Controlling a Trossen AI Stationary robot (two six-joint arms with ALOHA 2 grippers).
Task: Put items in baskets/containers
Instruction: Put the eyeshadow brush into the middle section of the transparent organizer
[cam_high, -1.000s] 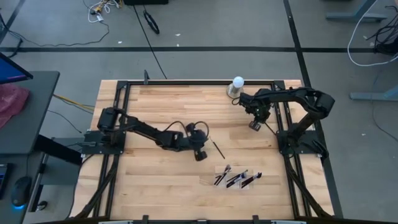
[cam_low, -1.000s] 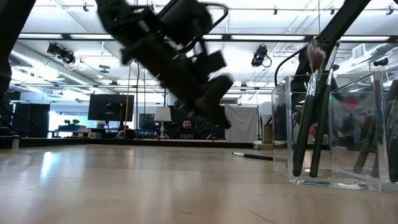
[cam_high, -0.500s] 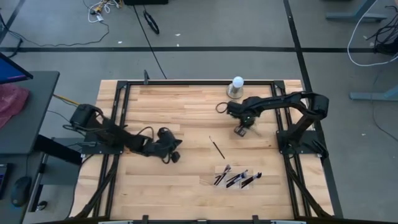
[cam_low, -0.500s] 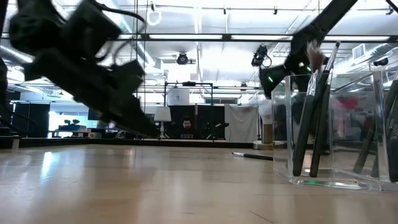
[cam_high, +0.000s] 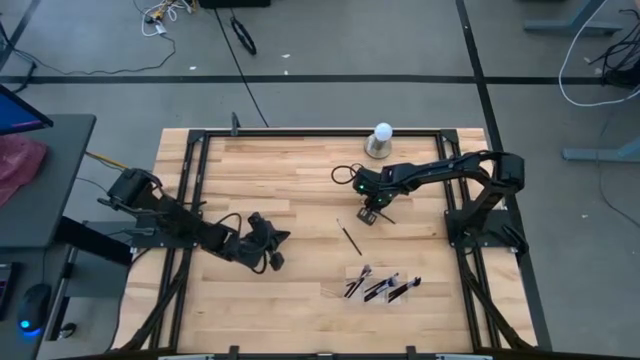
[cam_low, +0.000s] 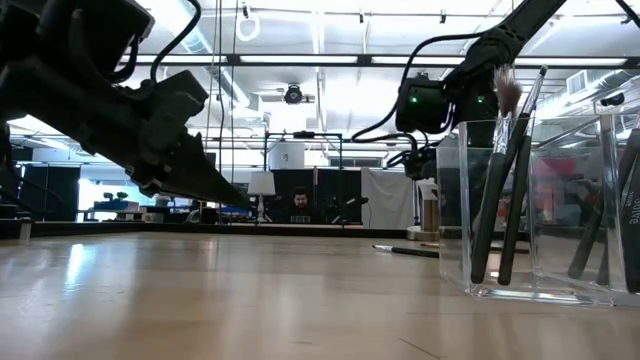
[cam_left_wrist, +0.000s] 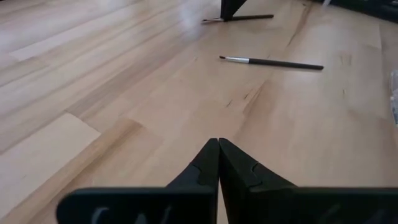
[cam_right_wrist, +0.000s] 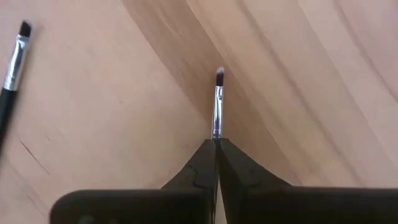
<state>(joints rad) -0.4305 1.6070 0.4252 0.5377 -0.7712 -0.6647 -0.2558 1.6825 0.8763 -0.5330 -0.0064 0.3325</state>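
The right gripper (cam_high: 367, 215) hangs over the middle of the table (cam_high: 300, 170), its fingers pinched together on a thin brush (cam_right_wrist: 218, 102) whose silvery collar and small dark tip stick out past the fingertips. A second brush (cam_high: 348, 238) lies loose on the wood just beside it, between the gripper and the clear tray (cam_high: 375, 285), which stands at the near edge with several brushes already in it. The left gripper (cam_high: 272, 258) waits low over the table's left half, fingers closed on nothing.

The grip looks risky: the brush is held right at the fingertips (very little of the handle seems caught), so a quick swing toward the tray could let it pivot or slide out. Coming in low, the dangling end could also catch the loose brush or knock the tray's wall and shove it along.
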